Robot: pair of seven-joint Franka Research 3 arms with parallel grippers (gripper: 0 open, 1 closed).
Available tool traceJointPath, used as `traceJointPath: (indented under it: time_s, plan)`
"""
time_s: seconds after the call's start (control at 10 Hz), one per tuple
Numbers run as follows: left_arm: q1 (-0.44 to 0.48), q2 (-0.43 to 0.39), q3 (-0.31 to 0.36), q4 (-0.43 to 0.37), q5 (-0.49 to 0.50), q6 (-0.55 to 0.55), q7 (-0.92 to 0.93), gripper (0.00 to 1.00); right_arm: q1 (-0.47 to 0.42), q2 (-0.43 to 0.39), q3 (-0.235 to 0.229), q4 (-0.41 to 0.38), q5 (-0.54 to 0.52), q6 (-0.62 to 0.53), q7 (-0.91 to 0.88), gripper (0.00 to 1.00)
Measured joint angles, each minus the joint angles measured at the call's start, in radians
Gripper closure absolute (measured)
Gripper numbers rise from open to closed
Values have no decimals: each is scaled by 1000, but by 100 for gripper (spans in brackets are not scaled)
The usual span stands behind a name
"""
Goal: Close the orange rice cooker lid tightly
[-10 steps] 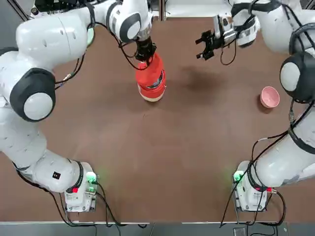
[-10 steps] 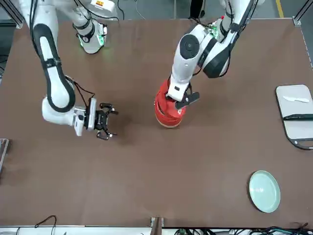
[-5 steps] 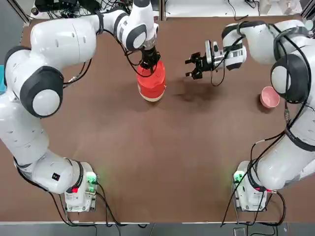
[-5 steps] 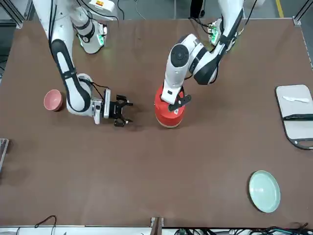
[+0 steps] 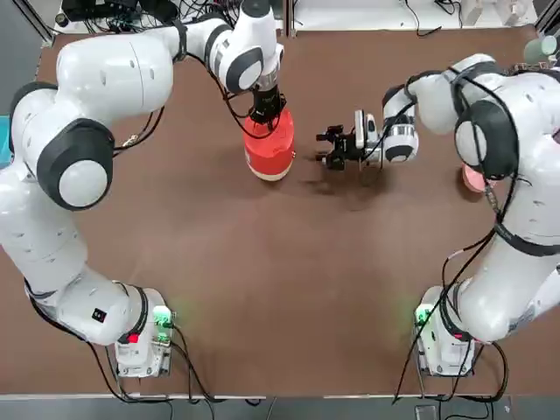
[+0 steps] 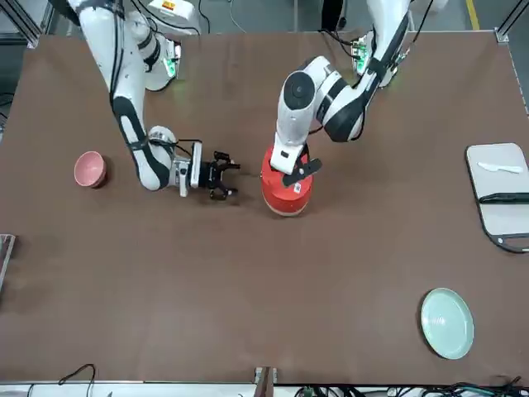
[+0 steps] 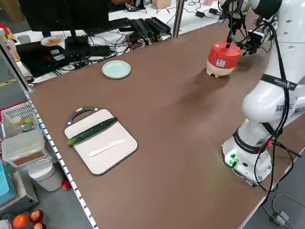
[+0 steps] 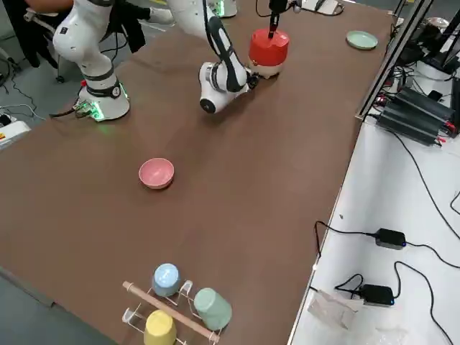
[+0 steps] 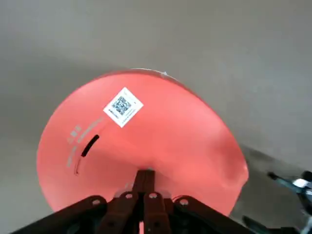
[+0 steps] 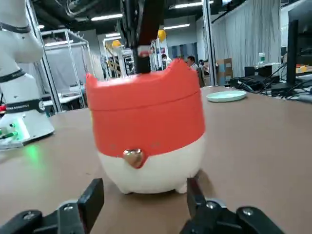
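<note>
The orange rice cooker [image 5: 269, 156] stands upright at the back middle of the table, also seen in the front view [image 6: 285, 197]. Its lid [image 9: 161, 136] lies down on the pot, white sticker up. My left gripper [image 5: 265, 114] is shut, and its fingertips [image 9: 145, 176] press on the lid's top near the middle. My right gripper [image 5: 331, 147] lies low and level just to the cooker's right, pointing at it. It is open, with its fingers [image 10: 92, 196] apart in front of the cream base and nothing between them.
A pink bowl [image 6: 89, 169] sits behind the right arm. A pale green plate [image 6: 447, 322] lies at the far left corner. A cutting board [image 7: 101, 140] holds a cucumber and a knife. A rack of cups [image 8: 176, 302] stands at the right edge.
My right gripper has swung in from the back right to just beside the cooker, its fingers narrowing. The left gripper has stayed on the lid, which now sits flatter.
</note>
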Motion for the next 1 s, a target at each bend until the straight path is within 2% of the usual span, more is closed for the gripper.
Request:
traceJointPath:
  time_s: [0.2,0.7,0.8,1.0]
  plan:
    - [-3,1,0,0,7,0,-5,99,32,14,8,0,63,-19,0,23]
    - [-12,2,1,5,38,-5,-42,96,79,18,20,0,87,-22,0,22]
    - [-9,3,1,13,38,-23,-42,85,79,22,23,0,103,-22,-7,22]
    - [8,-5,2,84,23,-169,-42,56,81,28,27,0,133,-26,-10,22]
